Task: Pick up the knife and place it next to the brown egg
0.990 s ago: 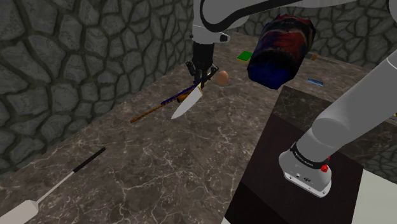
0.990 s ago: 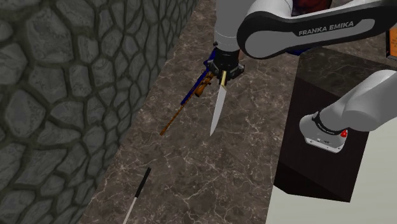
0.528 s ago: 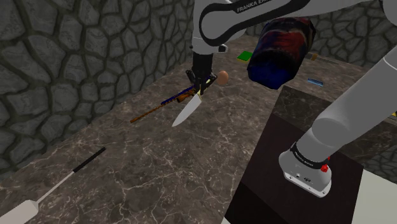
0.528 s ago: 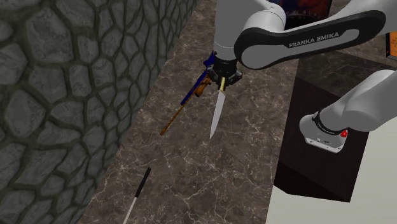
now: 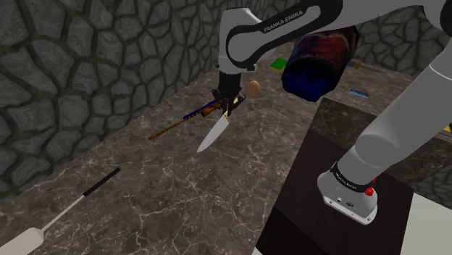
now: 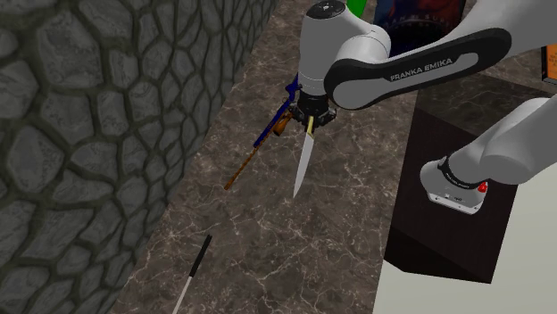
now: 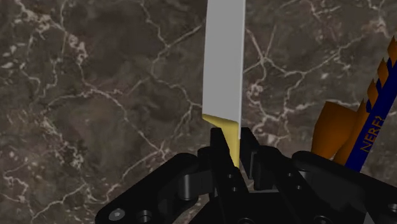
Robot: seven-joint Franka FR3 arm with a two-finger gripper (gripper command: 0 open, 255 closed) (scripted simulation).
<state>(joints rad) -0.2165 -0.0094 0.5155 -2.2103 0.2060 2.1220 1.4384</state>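
Shoulder view: the gripper (image 5: 226, 106) clamps the knife (image 5: 213, 133) by its handle over the counter (image 5: 181, 195), with the blade slanting toward seven o'clock. The egg (image 5: 253, 88) lies at one o'clock of the gripper.
Second exterior view: the blade points to six o'clock.
Wrist view: the fingers (image 7: 218, 150) pinch the yellow handle.

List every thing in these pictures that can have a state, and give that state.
Knife: held by its handle, blade hanging down towards the counter.
Gripper: fingers shut on the knife.
Brown egg: whole, resting on the counter, apart from the knife.
Nerf toy: lying flat on the counter, not held.
Long-handled tool: lying flat, not held.
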